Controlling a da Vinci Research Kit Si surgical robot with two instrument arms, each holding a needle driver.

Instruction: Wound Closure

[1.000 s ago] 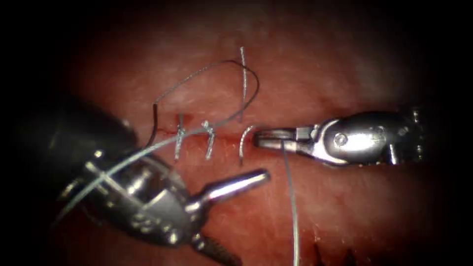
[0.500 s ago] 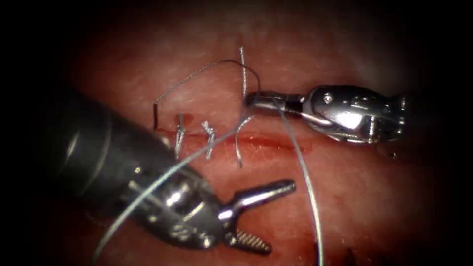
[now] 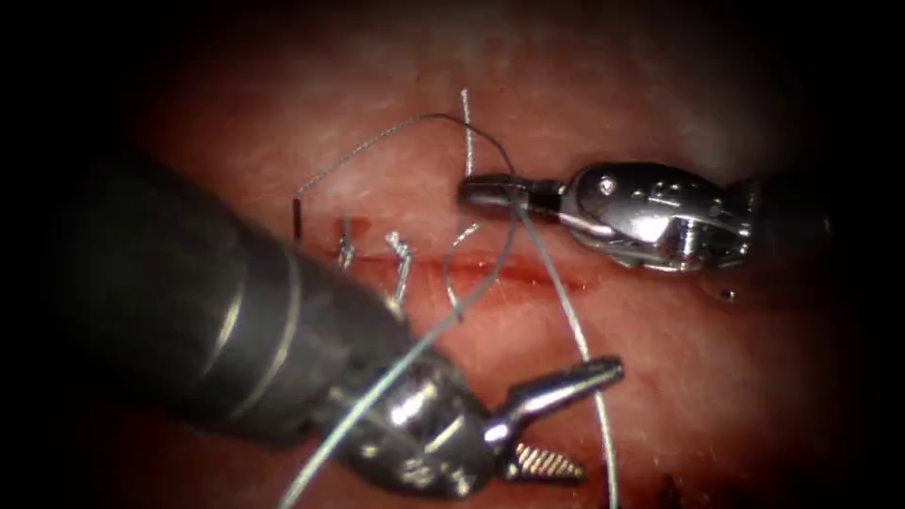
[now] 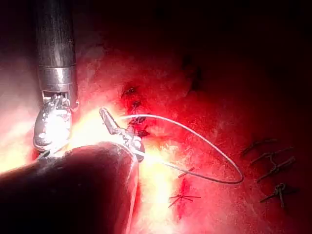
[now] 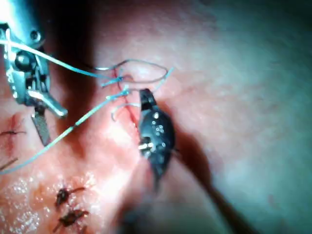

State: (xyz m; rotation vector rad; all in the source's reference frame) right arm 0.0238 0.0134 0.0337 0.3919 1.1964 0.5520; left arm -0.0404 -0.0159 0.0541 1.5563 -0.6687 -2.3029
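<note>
Right tool [image 3: 471, 191]: jaws clamped on thread [image 3: 556, 283], just above the cut [image 3: 528, 273].
Left tool [image 3: 575, 415]: jaws apart, holding nothing.
Needle: cannot tell.

In the endoscope view the tissue [image 3: 660, 377] is lit in a rounded patch, brightest near the middle, and is ringed by a dark surround [image 3: 57, 75] into which the light is lost on every side. In the left wrist view a strong glare [image 4: 87, 131] is thrown on the near tissue, while the far ground is left in deep shade [image 4: 253, 39]. In the right wrist view the tissue is more evenly lit, and a soft shadow [image 5: 195, 161] is cast across it.
</note>
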